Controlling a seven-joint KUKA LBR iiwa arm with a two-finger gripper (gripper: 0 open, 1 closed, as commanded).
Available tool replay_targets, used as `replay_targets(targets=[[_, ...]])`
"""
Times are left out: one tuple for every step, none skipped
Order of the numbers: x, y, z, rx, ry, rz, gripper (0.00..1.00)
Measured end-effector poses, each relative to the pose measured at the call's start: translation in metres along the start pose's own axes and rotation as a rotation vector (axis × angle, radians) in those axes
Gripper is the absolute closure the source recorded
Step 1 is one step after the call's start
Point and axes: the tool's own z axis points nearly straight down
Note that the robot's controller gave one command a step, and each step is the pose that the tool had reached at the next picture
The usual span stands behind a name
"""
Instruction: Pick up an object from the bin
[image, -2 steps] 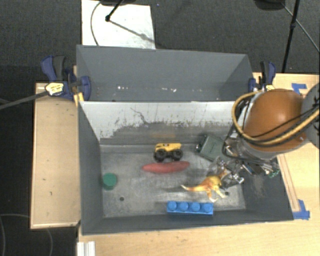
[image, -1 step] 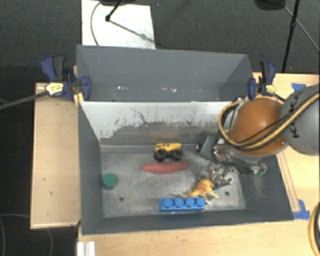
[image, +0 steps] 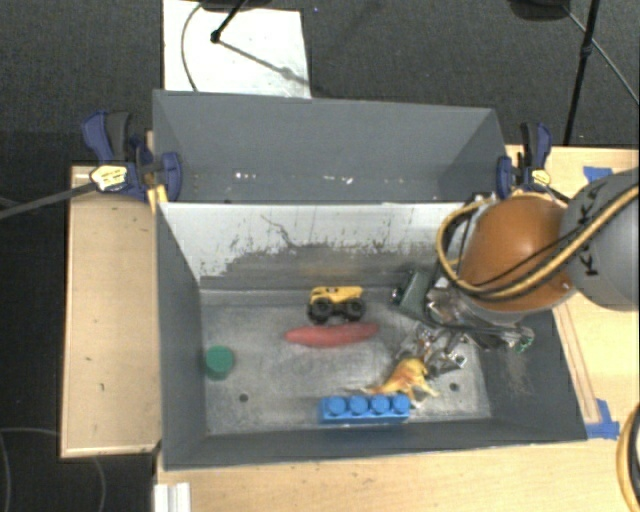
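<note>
My gripper (image: 440, 350) hangs low over the right part of the bin floor, under the orange cover. Just below and left of it lies a small yellow-orange toy animal (image: 404, 379), touching or nearly touching the gripper's tip. A blue studded brick (image: 365, 408) lies flat along the front wall, right under the toy animal. A red elongated piece (image: 331, 335) lies flat left of the gripper, in the middle of the floor.
A yellow toy truck with black wheels (image: 336, 302) stands behind the red piece. A green round piece (image: 219, 361) sits alone at the left. A dark green thing (image: 408, 293) shows beside the arm at the right wall.
</note>
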Motion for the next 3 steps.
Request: replay_targets(targets=[[0.03,0.032,-0.127,-0.001,-0.001,0.021,1.0],[0.03,0.032,-0.127,-0.001,-0.001,0.021,1.0],[0.004,0.038,-0.18,-0.004,0.002,0.061,1.0]])
